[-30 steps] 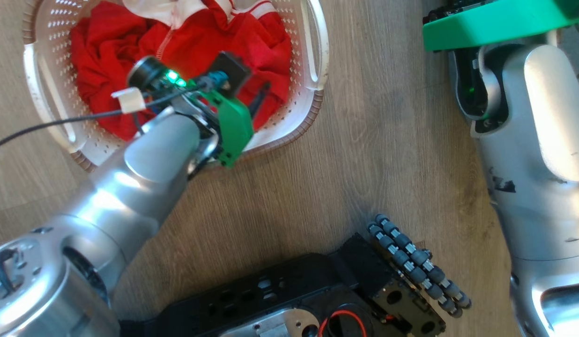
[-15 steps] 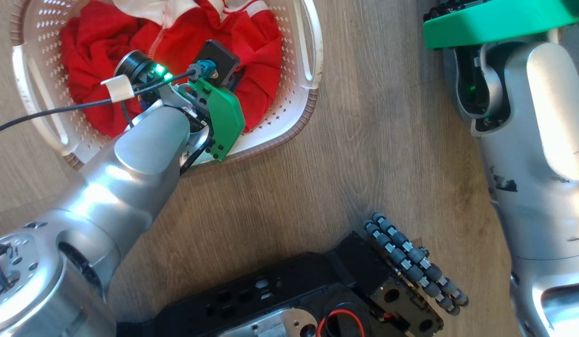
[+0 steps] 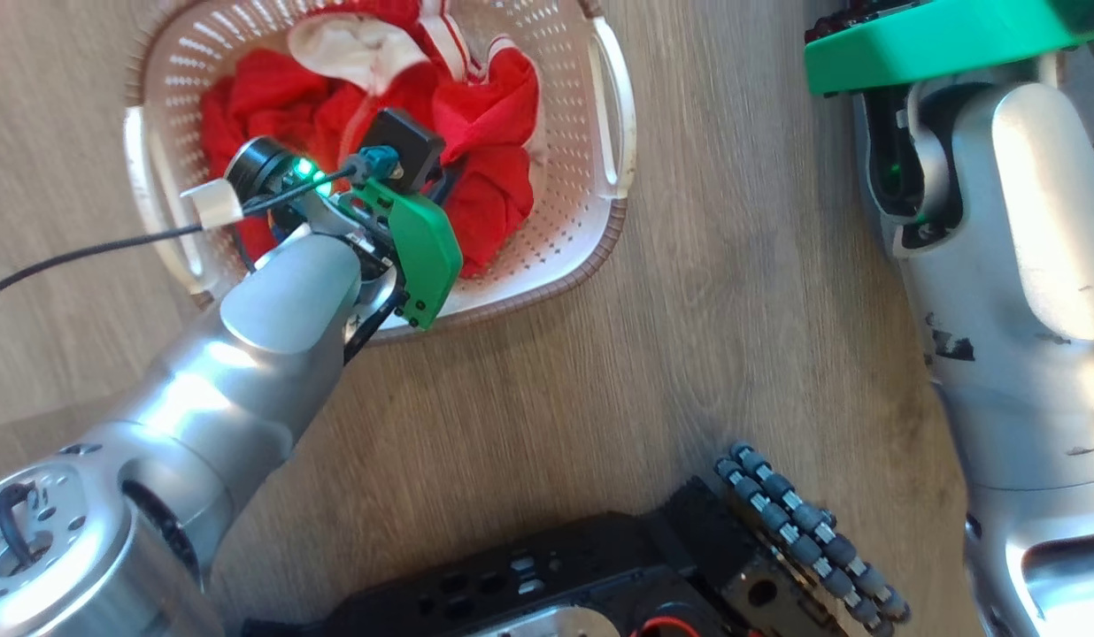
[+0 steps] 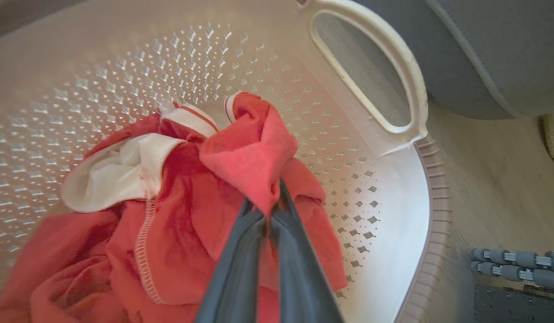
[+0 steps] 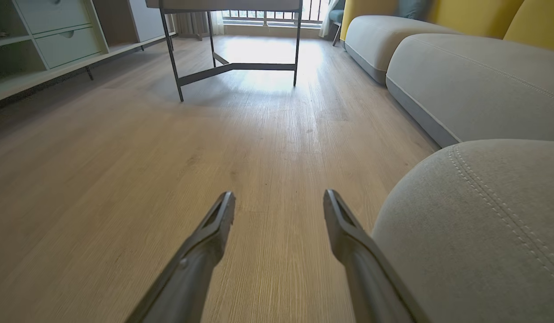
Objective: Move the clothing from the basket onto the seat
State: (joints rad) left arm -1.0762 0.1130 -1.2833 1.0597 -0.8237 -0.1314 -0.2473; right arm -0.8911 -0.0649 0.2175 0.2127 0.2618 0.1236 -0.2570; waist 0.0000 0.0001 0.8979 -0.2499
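Left hand (image 4: pixel 270 208) clamped on clothing (image 4: pixel 250 152) inside basket (image 4: pixel 434 211); right hand (image 5: pixel 279 195) spread apart.

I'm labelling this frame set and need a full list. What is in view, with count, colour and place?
clothing: one heap, number of pieces unclear, red with white trim, in the basket
basket: one, cream with brown rim, on the floor
seat: one, grey, beside the right gripper
sofa: one, grey with yellow back cushions, beyond the seat
table: one, dark metal legs, far across the floor
drawer unit: one, pale, far left in the right wrist view
floor: light wood
robot base: black with grey rollers, bottom of the head view
left gripper: shut on the clothing
right gripper: open, holding nothing, above the floor
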